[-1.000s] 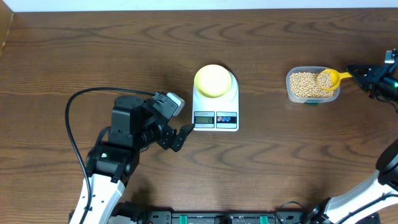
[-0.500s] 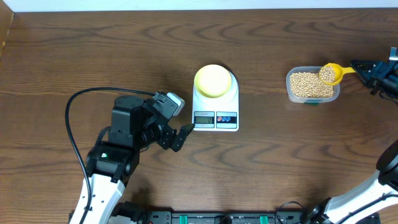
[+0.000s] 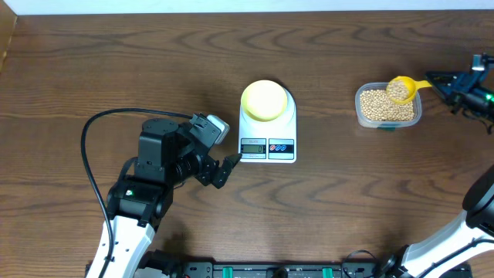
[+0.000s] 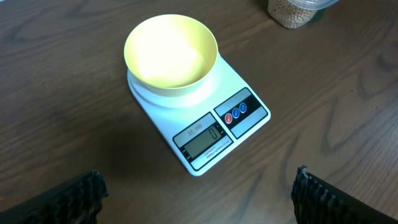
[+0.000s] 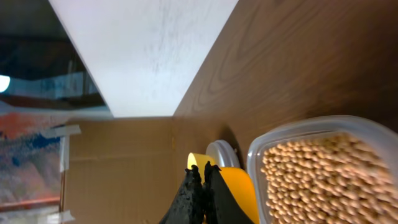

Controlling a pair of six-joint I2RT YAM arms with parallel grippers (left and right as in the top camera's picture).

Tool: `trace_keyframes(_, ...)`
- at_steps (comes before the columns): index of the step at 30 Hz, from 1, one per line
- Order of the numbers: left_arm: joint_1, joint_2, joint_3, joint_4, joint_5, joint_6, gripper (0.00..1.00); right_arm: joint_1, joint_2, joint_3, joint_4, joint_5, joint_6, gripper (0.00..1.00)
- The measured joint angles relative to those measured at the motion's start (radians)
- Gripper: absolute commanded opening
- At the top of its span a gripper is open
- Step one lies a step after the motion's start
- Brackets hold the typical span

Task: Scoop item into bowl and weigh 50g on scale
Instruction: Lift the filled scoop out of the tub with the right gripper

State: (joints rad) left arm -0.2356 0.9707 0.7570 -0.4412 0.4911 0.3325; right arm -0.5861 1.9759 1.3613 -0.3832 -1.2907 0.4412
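Left jaws spread wide, high over the worktop [image 3: 116, 62] just beside the scale [image 3: 289, 127]. On the scale, empty bowl [image 3: 266, 100], display at zero. Farther right, beans [image 3: 378, 108] in clear container [image 3: 359, 104]; right jaws pinching bean-filled yellow scoop [image 3: 411, 91] above it.

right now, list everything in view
table: one, brown wood
scale: one, white, table centre
bowl: one, pale yellow, on the scale, empty
container: one, clear plastic, right of the scale
beans: many, tan, in container and scoop
scoop: one, yellow, over the container's far right corner
cable: one, black, beside left arm
left end effector: one, black, open, near the scale's front left
right end effector: one, black, shut on the scoop's handle
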Motion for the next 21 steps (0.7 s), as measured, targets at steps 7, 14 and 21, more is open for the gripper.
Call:
trace_keyframes(7,0.0,0.0,0.0,0.0,0.0,0.0,0.98,0.078,0.0,0.0,0.005,0.0,0.0,0.01)
trace_keyframes(14,0.0,0.0,0.0,0.0,0.0,0.0,0.98,0.157,0.0,0.0,0.015,0.003,0.006,0.01)
trace_keyframes(21,0.0,0.0,0.0,0.0,0.0,0.0,0.98,0.236,0.0,-0.002,0.107,0.004,0.062,0.01)
